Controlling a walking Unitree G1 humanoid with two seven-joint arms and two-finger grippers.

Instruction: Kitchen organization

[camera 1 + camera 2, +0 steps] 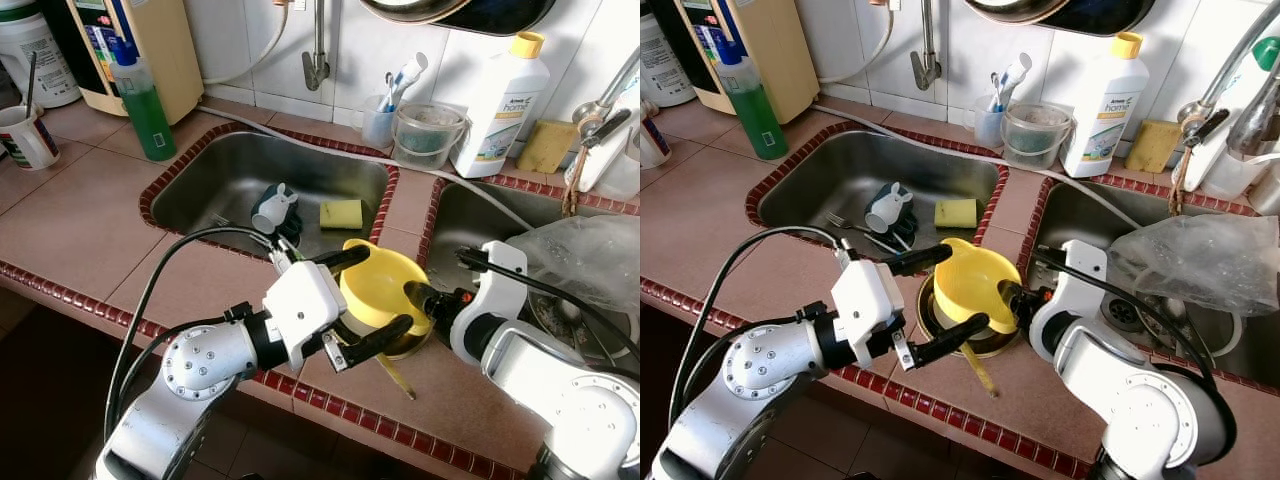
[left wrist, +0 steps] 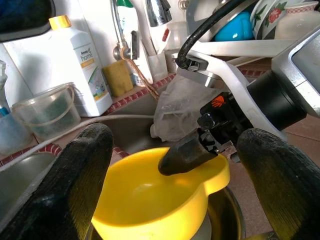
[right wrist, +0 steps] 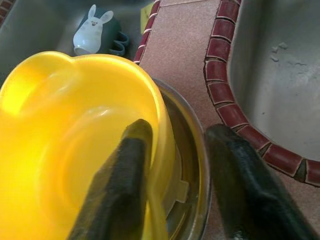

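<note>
My left gripper [image 1: 365, 292] hovers at the front edge of the tiled worktop [image 1: 90, 230], on the strip between the two sinks. Its two black fingers [image 1: 385, 336] are spread wide, one on each side of a yellow plastic bowl [image 1: 378, 284], and I cannot see either finger pressing against it.

The yellow plastic bowl sits tilted inside a shallow metal bowl [image 3: 196, 165], which rests on the worktop near the front edge. A thin yellow stick [image 1: 397, 377] sticks out of the metal bowl over its front rim.

My right gripper [image 3: 175, 170] comes in from the right-hand sink side. One of its black fingers [image 3: 122, 175] is inside the yellow bowl against the wall, the other is outside beyond the metal rim, with a gap between them, so the gripper is partly open around the rims and not clamped.

Further back, the left sink [image 1: 215, 185] holds a white rabbit-shaped mug [image 1: 272, 207] and a yellow sponge [image 1: 341, 213]. The right sink [image 1: 465, 215] holds crumpled clear plastic [image 1: 585, 255].

Along the back edge by the wall stand a green bottle [image 1: 143, 103], a clear tub [image 1: 428, 133], and a white detergent bottle [image 1: 500, 102] with a yellow cap.
</note>
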